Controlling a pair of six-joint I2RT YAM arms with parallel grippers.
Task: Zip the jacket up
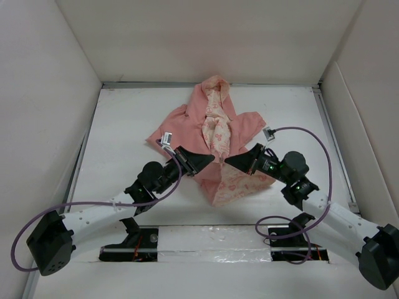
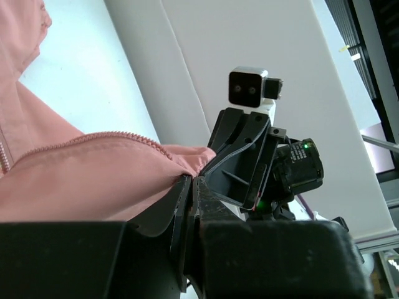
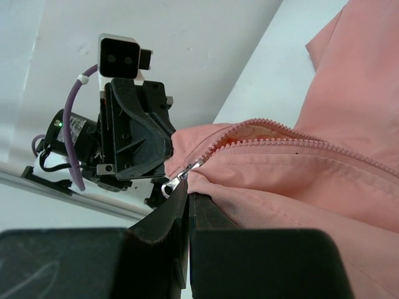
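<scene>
The salmon-pink jacket (image 1: 187, 121) lies in the middle of the white table, hood (image 1: 215, 87) at the far end, front open on the cream printed lining (image 1: 215, 124). Its near hem is lifted between both grippers. My left gripper (image 1: 209, 161) is shut on pink fabric at the hem edge (image 2: 192, 179). My right gripper (image 1: 230, 162) faces it, tips almost touching, shut on pink fabric (image 3: 189, 192) right beside the silver zipper pull (image 3: 176, 182). The zipper teeth (image 3: 280, 140) run away from the slider, parted just past it.
White walls enclose the table (image 1: 124, 124) on the left, far and right sides. A flap of lining (image 1: 234, 184) hangs toward the near edge below the grippers. Purple cables (image 1: 312, 140) loop off both arms. The arm bases sit at the near edge.
</scene>
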